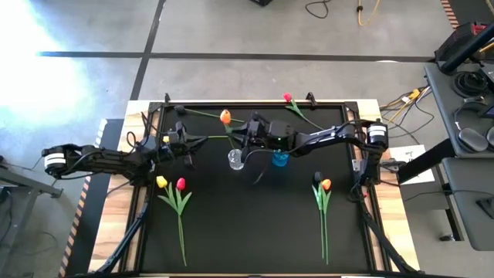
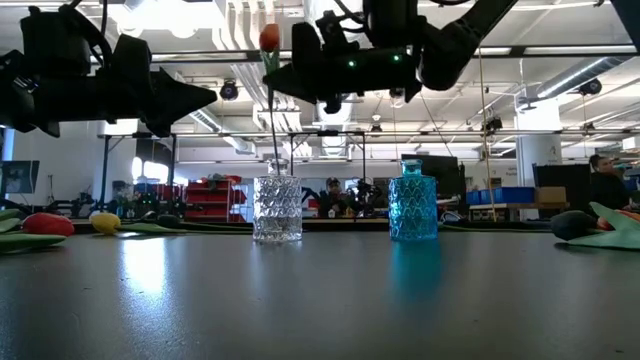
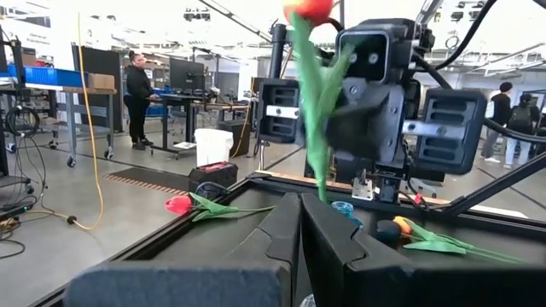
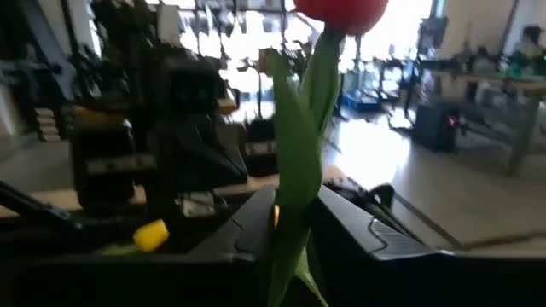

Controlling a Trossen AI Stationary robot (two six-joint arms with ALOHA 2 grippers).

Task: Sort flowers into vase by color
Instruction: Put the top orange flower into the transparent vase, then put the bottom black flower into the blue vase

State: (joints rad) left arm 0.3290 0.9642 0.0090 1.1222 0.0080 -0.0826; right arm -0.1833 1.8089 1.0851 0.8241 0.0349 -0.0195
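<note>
High view shows me the right hand (image 1: 245, 144) reaching across the black desk (image 1: 255, 232) to sit directly above the clear glass vase (image 1: 235, 160), clamped on the stem of an orange tulip (image 1: 225, 117). My right wrist view confirms the grip: both fingers (image 4: 256, 223) press against the green stem with the bloom standing above them. I judge I am holding it upright so the stem drops straight into the narrow mouth; in the low view the stem already runs down into the clear vase (image 2: 277, 208), so this one looks close to release.

My left hand (image 1: 187, 147) waits just beside that vase, fingers closed on nothing as the left wrist view shows, probably kept near for the next pick.

As for containers, the clear vase holds only this stem. The blue glass vase (image 2: 412, 207) stands near it and I see nothing sticking out of it.

Flowers remaining on the desk: a yellow tulip (image 1: 161, 182) and a red tulip (image 1: 181, 184) lying together on the left arm's side, an orange tulip (image 1: 326, 184) beside a dark flower head on the right arm's side, and a pink tulip (image 1: 288, 98) at the far edge.
</note>
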